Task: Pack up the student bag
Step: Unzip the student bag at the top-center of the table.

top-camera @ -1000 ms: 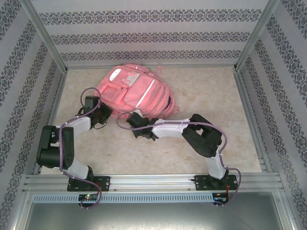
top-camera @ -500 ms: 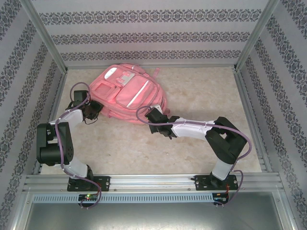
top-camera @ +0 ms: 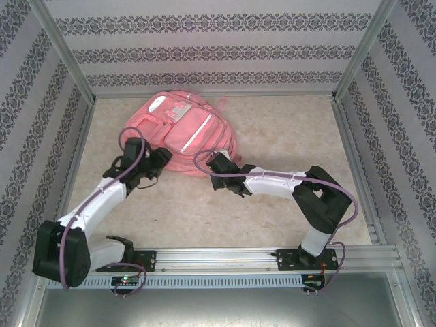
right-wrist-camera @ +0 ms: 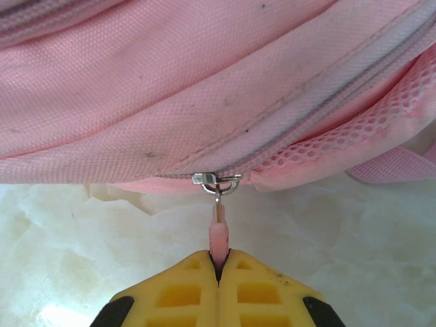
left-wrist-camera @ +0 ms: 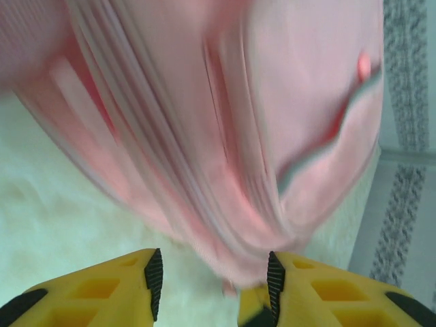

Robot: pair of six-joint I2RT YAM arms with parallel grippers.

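The student bag (top-camera: 184, 129), a large pink backpack with a white stripe, lies flat at the back left of the table. My left gripper (top-camera: 160, 158) is at its near left edge. In the left wrist view it (left-wrist-camera: 213, 272) is open, and the blurred pink fabric (left-wrist-camera: 225, 122) hangs just ahead of its yellow fingers. My right gripper (top-camera: 212, 163) is at the bag's near edge. In the right wrist view it (right-wrist-camera: 218, 262) is shut on the pink zipper pull (right-wrist-camera: 217, 231), which hangs from the metal slider (right-wrist-camera: 216, 180) on the bag's seam (right-wrist-camera: 170, 82).
The marbled tabletop (top-camera: 286, 136) is enclosed by patterned walls (top-camera: 218, 51) and slanted metal frame posts (top-camera: 65, 51). A metal rail (top-camera: 218, 259) carrying both arm bases runs along the near edge.
The left arm moved a little to the left, then rose at the bag's near left edge with its gripper opening. The right gripper slid right along the bag with the zipper pull, then held still.
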